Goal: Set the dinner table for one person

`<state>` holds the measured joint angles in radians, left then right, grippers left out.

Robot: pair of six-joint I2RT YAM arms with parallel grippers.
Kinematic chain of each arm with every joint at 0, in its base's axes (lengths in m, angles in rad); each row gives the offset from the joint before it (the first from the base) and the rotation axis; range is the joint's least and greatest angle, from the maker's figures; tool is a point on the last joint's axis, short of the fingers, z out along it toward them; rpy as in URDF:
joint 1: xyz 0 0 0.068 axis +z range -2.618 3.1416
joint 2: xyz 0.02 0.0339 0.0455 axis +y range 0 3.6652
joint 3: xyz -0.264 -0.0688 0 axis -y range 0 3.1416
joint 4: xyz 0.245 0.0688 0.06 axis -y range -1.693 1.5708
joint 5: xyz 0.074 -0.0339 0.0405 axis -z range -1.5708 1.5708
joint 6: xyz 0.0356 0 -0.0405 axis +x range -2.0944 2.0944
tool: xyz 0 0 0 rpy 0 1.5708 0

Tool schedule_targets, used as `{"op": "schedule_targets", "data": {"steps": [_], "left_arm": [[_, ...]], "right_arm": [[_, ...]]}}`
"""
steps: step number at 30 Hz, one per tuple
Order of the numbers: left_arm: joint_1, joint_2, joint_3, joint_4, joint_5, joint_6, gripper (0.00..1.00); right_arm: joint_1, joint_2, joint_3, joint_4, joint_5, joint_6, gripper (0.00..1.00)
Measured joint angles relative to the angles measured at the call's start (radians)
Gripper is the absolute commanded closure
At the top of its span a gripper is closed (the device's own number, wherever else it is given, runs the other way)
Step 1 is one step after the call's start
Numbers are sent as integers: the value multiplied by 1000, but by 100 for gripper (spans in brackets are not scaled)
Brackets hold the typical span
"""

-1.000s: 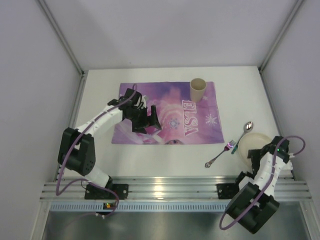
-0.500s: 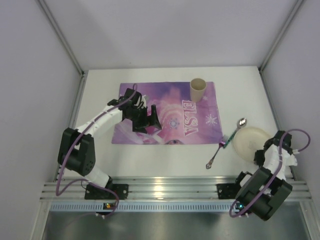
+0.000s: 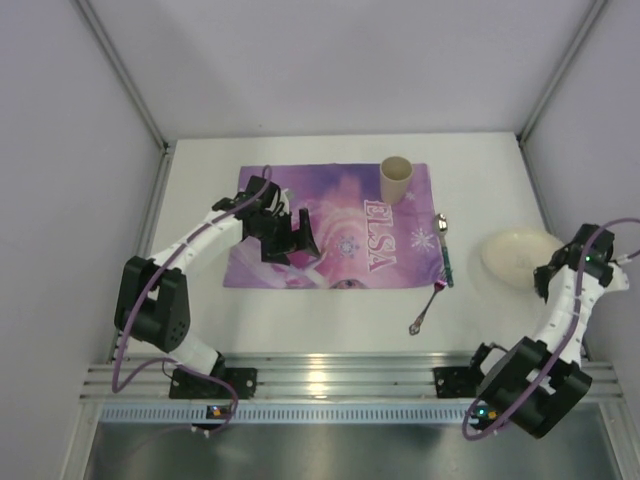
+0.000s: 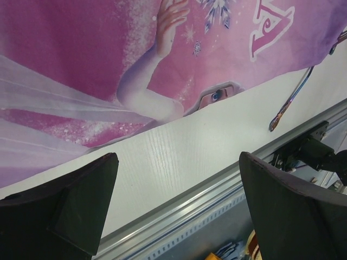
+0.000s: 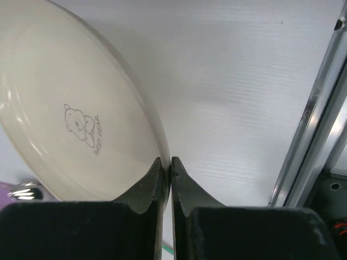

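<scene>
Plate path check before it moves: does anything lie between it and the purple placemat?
Yes: cutlery lies along the placemat's right edge, directly between it and the plate in the right gripper.

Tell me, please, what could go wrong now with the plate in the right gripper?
The right gripper pinches only the thin rim of the plate; it may slip or swing. Carried toward the placemat, the plate could strike the cutlery at the mat's right edge. The open left gripper above the mat may block it.
</scene>
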<state>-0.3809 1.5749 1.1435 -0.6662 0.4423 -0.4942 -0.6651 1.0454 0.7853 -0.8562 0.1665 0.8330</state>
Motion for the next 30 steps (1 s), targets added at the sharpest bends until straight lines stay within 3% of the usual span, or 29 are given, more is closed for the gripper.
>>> {"op": "schedule_targets", "data": {"steps": [5,8,11,18,20,25,30], "left_arm": [[0,1,3,0,-10,0,1],[0,1,10,-3,-15,0,1],[0,1,21,-11,-26,-1,1],[10,0,58,-40,-82,-1,1],[20,-4,59,-49,-102,-3,1],[60,-50,58,-91,-169,-5,1],[137,-149,28,-128,-218,-13,1]], "right_arm": [[87,-2,261,-72,-6,10,100],[206,-3,362,-91,-12,28,100],[396,5,423,-110,-18,54,100],[1008,162,441,-127,39,134,100],[1109,226,441,-117,49,140,100],[1176,404,476,-53,37,127,100],[1174,616,640,33,3,86,100]]}}
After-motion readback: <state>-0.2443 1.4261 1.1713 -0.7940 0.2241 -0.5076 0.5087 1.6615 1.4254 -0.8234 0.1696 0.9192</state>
